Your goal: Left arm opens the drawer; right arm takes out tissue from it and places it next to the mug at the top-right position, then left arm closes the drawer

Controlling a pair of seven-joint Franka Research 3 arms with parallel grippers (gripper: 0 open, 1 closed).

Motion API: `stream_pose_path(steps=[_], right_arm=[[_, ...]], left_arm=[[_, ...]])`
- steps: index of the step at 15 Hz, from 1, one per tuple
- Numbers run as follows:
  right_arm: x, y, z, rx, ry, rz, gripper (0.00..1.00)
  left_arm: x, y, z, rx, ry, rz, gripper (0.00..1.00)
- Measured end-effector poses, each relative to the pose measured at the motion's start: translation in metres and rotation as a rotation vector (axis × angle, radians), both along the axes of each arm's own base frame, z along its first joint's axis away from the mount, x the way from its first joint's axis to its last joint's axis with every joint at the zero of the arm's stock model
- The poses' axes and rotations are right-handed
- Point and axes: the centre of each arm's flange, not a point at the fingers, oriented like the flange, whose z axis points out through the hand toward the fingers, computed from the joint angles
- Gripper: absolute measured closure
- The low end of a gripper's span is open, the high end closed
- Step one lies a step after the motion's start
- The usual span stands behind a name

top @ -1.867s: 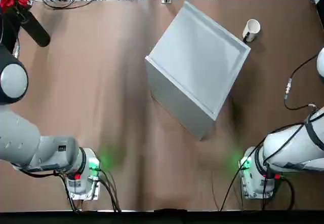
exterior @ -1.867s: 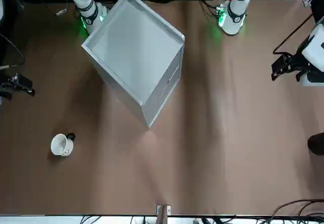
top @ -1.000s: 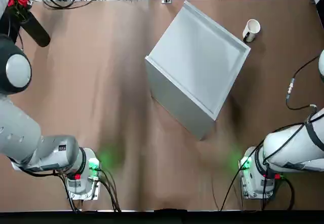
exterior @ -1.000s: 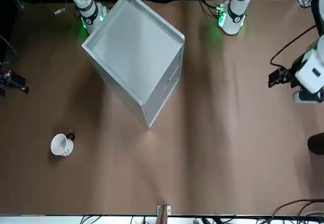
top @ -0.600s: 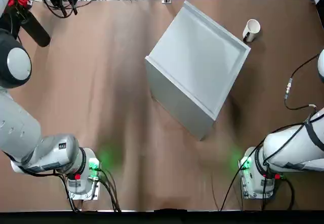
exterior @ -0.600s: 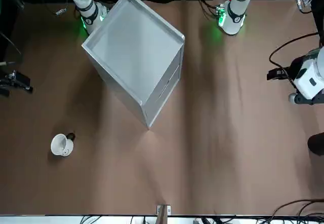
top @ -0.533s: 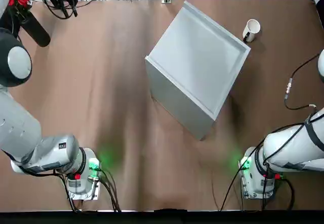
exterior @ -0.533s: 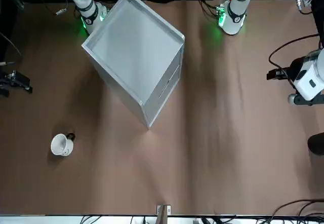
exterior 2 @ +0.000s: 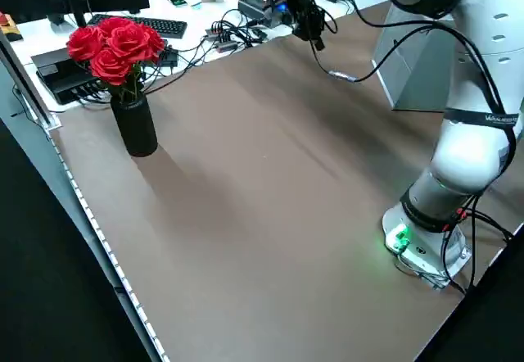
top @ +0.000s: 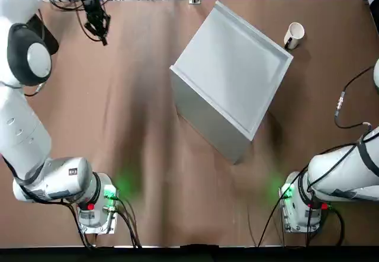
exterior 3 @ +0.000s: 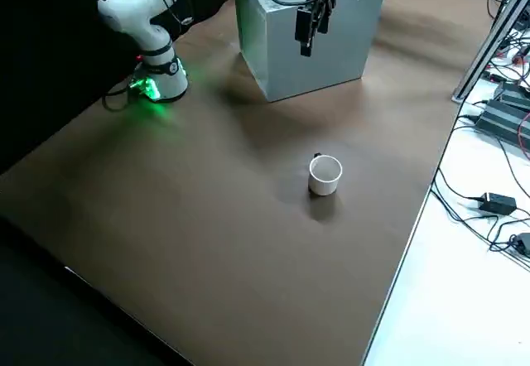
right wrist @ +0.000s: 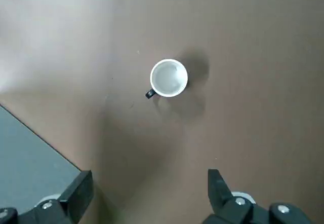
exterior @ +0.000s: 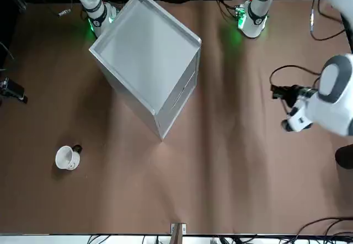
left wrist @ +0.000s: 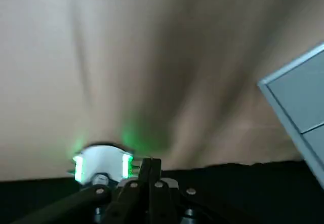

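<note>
The drawer (exterior: 179,93), a flat pale-grey front set flush in the angled grey cabinet (top: 231,66) mid-table, is shut, tissue n/v, prob. inside. L gripper (left wrist: 151,161), far left of table w/ fingers together, could skid off that front if it comes in skewed to the angled face; R gripper (right wrist: 151,176), off the right side, spread & empty, could clip the white mug (top: 294,35) at far right if it swings low.

The white cylindrical mug with a black handle (right wrist: 169,78) stands upright on the brown table surface (right wrist: 263,92), apart from the flat grey cabinet (right wrist: 30,163). The black two-finger right gripper (right wrist: 150,186) is open.
</note>
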Motion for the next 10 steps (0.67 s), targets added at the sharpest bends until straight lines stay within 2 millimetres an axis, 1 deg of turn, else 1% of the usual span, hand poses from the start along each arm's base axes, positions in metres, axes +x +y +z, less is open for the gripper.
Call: stream_pose_path(steps=[3, 5, 8, 10], right_arm=[[0.000, -0.005, -0.001, -0.001, -0.003, -0.009, 0.00], [0.000, -0.012, -0.001, -0.002, -0.007, -0.019, 0.00], [0.000, -0.024, 0.001, -0.004, -0.025, -0.038, 0.00], [0.000, -0.025, 0.001, -0.005, -0.031, -0.040, 0.00]], left_arm=[[0.001, -0.041, -0.040, -0.075, 0.125, 0.087, 0.99], [0.001, -0.064, -0.064, -0.147, 0.211, 0.151, 0.99], [0.007, -0.102, -0.092, -0.227, 0.285, 0.259, 0.99], [0.011, -0.137, -0.105, -0.263, 0.306, 0.344, 0.99]])
